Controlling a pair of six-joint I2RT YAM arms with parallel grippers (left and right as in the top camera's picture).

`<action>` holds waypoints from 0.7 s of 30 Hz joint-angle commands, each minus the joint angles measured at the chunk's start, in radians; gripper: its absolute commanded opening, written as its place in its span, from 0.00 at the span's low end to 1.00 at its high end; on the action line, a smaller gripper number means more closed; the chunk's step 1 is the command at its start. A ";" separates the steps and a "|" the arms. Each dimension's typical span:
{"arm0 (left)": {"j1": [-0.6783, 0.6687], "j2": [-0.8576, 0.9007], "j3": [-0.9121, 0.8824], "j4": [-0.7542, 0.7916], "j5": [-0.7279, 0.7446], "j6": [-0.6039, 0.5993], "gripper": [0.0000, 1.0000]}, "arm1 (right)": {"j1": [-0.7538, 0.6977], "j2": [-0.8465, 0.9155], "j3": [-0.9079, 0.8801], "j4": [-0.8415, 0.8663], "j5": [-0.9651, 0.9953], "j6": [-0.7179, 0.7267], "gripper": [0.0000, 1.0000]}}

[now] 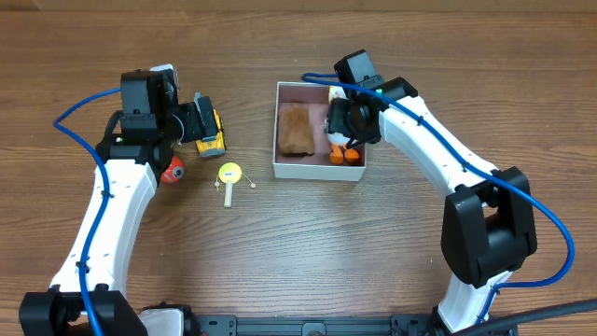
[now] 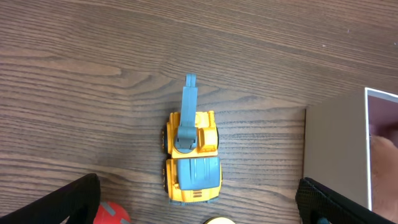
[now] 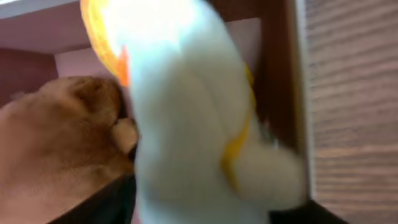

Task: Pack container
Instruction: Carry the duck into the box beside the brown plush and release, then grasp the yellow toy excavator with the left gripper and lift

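Observation:
The container (image 1: 317, 174), a square white-walled box with a pink inside, sits at the table's middle. A brown plush (image 1: 296, 129) lies in its left half. My right gripper (image 1: 347, 126) is inside its right half, opening around a white and orange plush toy (image 1: 338, 147). In the right wrist view the white toy (image 3: 186, 124) fills the space between the fingers (image 3: 199, 211), beside the brown plush (image 3: 56, 143) and the container wall (image 3: 292, 74). My left gripper (image 1: 207, 126) is open above a yellow and blue toy truck (image 2: 191, 158).
A red ball (image 1: 172, 171) lies left of the truck and a yellow disc toy with a stick (image 1: 229, 174) lies in front of it. The container's outer wall (image 2: 333, 149) is at the right in the left wrist view.

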 commanded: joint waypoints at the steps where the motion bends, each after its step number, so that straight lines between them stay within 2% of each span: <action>1: 0.004 0.004 0.026 0.004 -0.004 0.026 1.00 | -0.002 -0.034 0.030 0.011 0.048 -0.068 0.71; 4: 0.004 0.004 0.026 0.004 -0.004 0.026 1.00 | -0.002 -0.106 0.092 -0.007 0.047 -0.103 0.77; 7: 0.004 0.004 0.026 0.004 -0.005 0.026 1.00 | -0.003 -0.176 0.148 -0.054 0.051 -0.121 0.79; 11: 0.004 0.004 0.026 0.005 -0.002 0.020 1.00 | -0.041 -0.291 0.167 -0.115 0.122 -0.120 0.88; 15: 0.003 0.004 0.026 0.012 0.027 0.010 1.00 | -0.180 -0.357 0.167 -0.210 0.097 -0.085 0.97; 21: 0.003 0.004 0.026 0.051 0.110 0.011 1.00 | -0.388 -0.357 0.149 -0.286 -0.094 -0.086 1.00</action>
